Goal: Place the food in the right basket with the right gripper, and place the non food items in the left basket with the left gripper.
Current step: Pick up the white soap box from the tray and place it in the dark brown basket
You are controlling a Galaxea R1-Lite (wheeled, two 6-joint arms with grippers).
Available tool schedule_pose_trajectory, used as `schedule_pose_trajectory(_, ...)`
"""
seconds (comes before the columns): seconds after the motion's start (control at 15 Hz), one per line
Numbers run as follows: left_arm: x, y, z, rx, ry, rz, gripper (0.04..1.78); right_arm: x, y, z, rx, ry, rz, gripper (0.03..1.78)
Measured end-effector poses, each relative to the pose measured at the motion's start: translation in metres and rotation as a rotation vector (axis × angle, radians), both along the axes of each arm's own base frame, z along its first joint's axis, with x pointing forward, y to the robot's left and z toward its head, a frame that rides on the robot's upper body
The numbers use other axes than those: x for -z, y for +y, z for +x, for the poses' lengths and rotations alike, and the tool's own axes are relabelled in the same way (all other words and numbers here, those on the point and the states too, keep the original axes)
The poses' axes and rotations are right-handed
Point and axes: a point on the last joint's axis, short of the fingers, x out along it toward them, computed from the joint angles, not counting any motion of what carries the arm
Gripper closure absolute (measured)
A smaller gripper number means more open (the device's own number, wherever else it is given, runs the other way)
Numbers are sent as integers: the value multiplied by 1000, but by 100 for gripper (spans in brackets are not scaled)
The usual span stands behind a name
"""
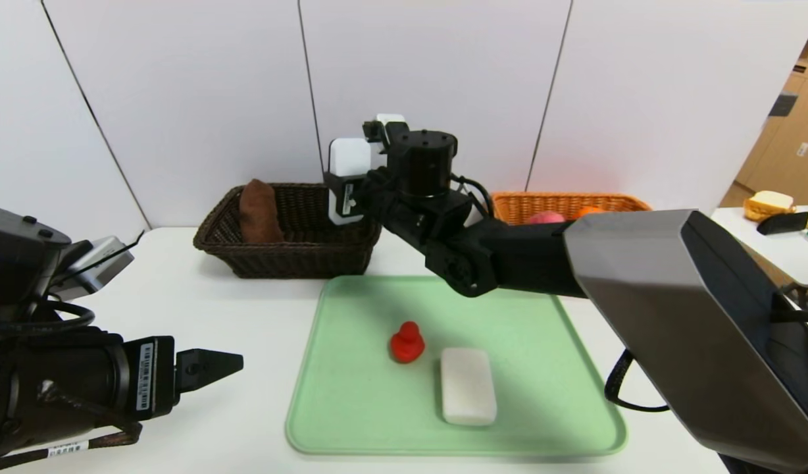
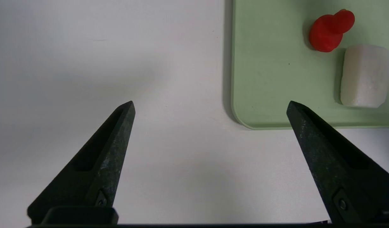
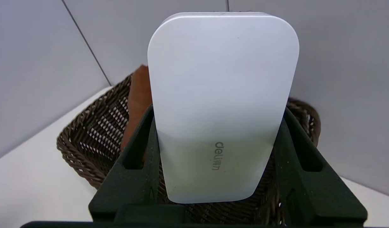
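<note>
My right gripper (image 1: 347, 197) reaches across to the dark brown basket (image 1: 292, 263) at the back left and is shut on a white rectangular device marked "deli" (image 1: 349, 158), held upright above the basket's right end. In the right wrist view the device (image 3: 223, 104) sits between the fingers (image 3: 140, 148) over the basket (image 3: 86, 133). A brown object (image 1: 259, 210) lies in that basket. A red toy (image 1: 406, 342) and a white block (image 1: 468, 385) lie on the green tray (image 1: 351, 408). My left gripper (image 2: 210, 106) is open and empty over the bare table, left of the tray (image 2: 270, 79).
An orange basket (image 1: 562, 201) stands at the back right with a pink item (image 1: 547, 217) and an orange item (image 1: 587, 211) in it. My right arm spans above the tray's far edge. A side table at the far right carries bread (image 1: 769, 203).
</note>
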Motion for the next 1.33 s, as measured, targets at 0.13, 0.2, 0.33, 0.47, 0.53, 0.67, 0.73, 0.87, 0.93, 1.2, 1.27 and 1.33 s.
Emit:
schedule_pose_trajectory(0.13, 0, 0, 0, 0, 1, 1, 13, 9, 1, 4, -10, 13, -11, 82)
schedule_pose_trajectory(0.2, 0, 0, 0, -1, 0, 0, 13, 12, 2, 5, -12, 17, -14, 82)
schedule_pose_trajectory(0.33, 1, 0, 0, -2, 3, 0, 13, 17, 2, 7, -14, 23, -18, 82)
schedule_pose_trajectory(0.47, 2, 1, -1, -3, 5, 1, 13, 20, 3, 8, -15, 26, -20, 82)
schedule_pose_trajectory(0.53, 2, 1, -2, -3, 5, 1, 13, 20, 3, 9, -14, 27, -20, 82)
schedule_pose_trajectory(0.67, 2, 2, -3, -1, 2, 0, 13, 22, 2, 10, -12, 28, -19, 79)
schedule_pose_trajectory(0.73, 2, 2, -3, -1, 1, 0, 13, 23, 2, 11, -15, 25, -17, 70)
schedule_pose_trajectory(0.87, 2, 2, -3, -1, 0, 0, 13, 22, 1, 11, -21, 23, -16, 57)
schedule_pose_trajectory(0.93, 2, 2, -3, 0, 0, 1, 13, 21, 1, 11, -22, 22, -15, 51)
schedule_pose_trajectory(1.2, -2, 2, -3, 1, -13, -1, 13, 9, -3, 9, -21, 7, -4, 35)
schedule_pose_trajectory(1.27, -6, 1, -2, 2, -29, -6, 13, -2, -6, 5, -20, -6, 10, 32)
schedule_pose_trajectory(1.33, -13, 1, -1, 5, -51, -13, 13, -16, -10, 1, -17, -26, 27, 29)
